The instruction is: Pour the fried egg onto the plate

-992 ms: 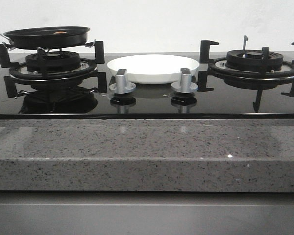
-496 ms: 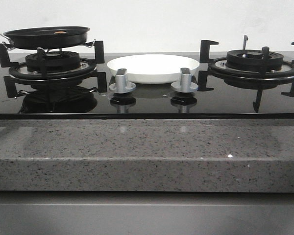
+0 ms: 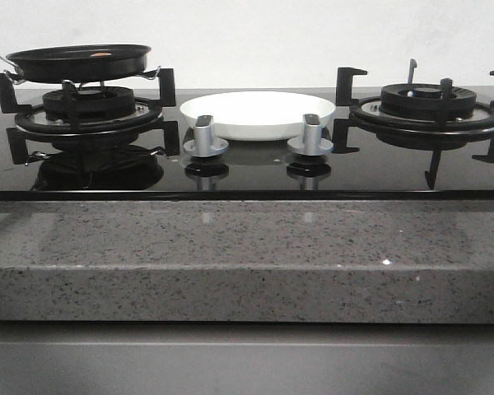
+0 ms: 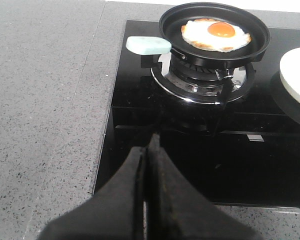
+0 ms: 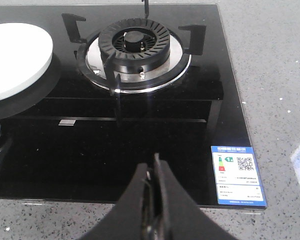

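Note:
The fried egg, white with an orange yolk, lies flat in a black frying pan with a pale green handle. The pan sits on the left burner. The white plate rests on the black glass between the two burners; its edge shows in the left wrist view and the right wrist view. My left gripper is shut and empty, hanging over the hob's near left edge, well short of the pan. Over the hob's near right edge, my right gripper is shut with nothing in it.
Two silver knobs stand in front of the plate. The right burner with its black grate carries nothing. A blue energy label is stuck at the hob's near right corner. Speckled grey stone counter surrounds the hob.

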Robot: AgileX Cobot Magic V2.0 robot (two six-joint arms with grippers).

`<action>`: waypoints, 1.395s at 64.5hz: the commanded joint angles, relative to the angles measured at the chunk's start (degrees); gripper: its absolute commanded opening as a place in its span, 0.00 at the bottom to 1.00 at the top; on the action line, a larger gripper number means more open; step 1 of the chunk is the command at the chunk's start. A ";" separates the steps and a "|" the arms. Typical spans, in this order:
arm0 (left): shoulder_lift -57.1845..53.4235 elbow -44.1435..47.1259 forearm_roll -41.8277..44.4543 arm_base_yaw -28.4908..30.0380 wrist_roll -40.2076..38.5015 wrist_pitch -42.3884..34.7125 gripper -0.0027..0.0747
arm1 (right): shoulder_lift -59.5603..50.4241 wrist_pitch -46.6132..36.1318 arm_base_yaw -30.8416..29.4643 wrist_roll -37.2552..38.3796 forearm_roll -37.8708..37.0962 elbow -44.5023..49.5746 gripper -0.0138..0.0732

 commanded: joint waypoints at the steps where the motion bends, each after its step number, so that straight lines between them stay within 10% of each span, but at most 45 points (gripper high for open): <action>1: 0.36 -2.02 -0.38 -0.09 -0.08 -4.19 0.01 | 0.70 -4.52 -0.41 -0.23 -0.56 -1.78 0.08; 14: 0.36 -2.02 1.68 -0.09 -0.08 -4.68 0.04 | 0.70 -4.61 -0.41 -0.23 -0.92 -1.78 0.14; 24: 0.36 -2.02 6.92 -0.09 -0.08 -4.98 0.46 | 0.70 -4.61 -0.41 -0.23 -1.74 -1.78 0.60; 32: 0.36 -2.02 5.36 -0.09 -0.08 -5.42 0.69 | 0.70 -4.95 -0.41 -0.23 -1.74 -1.78 0.77; 67: 0.36 -2.02 4.31 -0.09 -0.08 -5.42 0.56 | 2.61 -4.60 0.33 -0.48 1.79 -4.25 0.78; 90: 0.36 -2.02 4.31 -0.09 -0.08 -5.42 0.49 | 22.46 10.73 14.34 -8.00 5.05 -25.16 0.78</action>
